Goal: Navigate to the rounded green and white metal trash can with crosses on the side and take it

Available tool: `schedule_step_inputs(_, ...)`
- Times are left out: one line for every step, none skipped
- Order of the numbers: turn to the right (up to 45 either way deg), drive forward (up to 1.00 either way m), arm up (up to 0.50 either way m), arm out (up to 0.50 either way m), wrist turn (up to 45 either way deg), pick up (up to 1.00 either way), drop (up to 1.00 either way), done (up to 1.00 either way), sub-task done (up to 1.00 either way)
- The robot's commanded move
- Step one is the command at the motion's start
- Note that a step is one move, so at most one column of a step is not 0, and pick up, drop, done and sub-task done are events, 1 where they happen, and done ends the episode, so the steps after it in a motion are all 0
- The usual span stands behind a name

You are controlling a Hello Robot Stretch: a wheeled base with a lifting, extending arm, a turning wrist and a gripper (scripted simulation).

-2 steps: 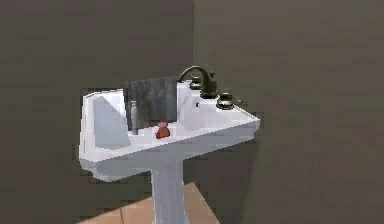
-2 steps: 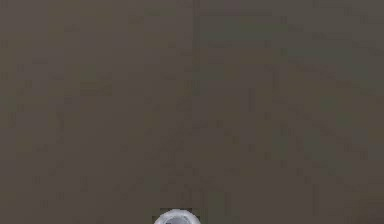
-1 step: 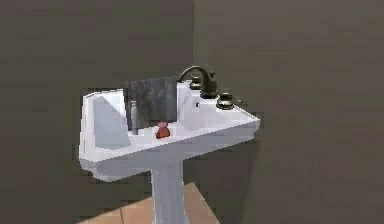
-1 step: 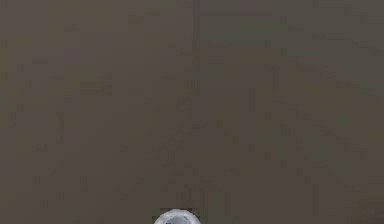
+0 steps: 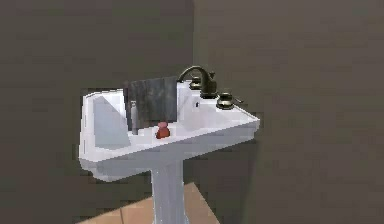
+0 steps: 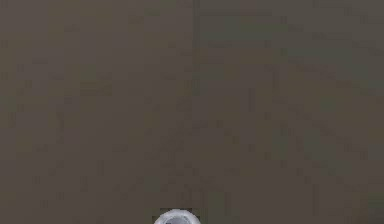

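Right down at the bottom edge of the arm side view, the top of a small rounded pale thing (image 6: 176,217) pokes up, whitish grey with a bluish tint. I can see too little of it to say what it is, so I cannot tell from here where the green and white trash can stands. Behind it runs a plain dark grey-brown wall (image 6: 190,100). Looking ahead, a white pedestal sink (image 5: 105,125) stands close by, turned at an angle, on a white column (image 5: 165,195) that goes down to a strip of tan floor (image 5: 115,215). At the back of the sink's rim, a dark curved tap (image 5: 198,75) arches over the basin, with a dark knob (image 5: 225,99) just beside it toward the forward view's right. A mottled grey sheet (image 5: 150,97), cloth-like, stands upright in the basin, and a small reddish lump (image 5: 162,129) sits just in front of its lower edge. The sink is tucked into a corner where two dark walls (image 5: 300,60) meet behind the tap. As for the claw, I cannot tell whether it is spread or pressed together.
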Motion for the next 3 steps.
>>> schedule_step_inputs(0.0,0.00,0.00,0.00,33.0,0.00,0.00,0.00,0.00)
schedule_step_inputs(0.0,0.00,0.00,0.00,0.0,1.00,0.00,0.00,0.00)
schedule_step_inputs(0.0,0.00,0.10,0.00,0.0,0.00,0.00,0.00,0.00)
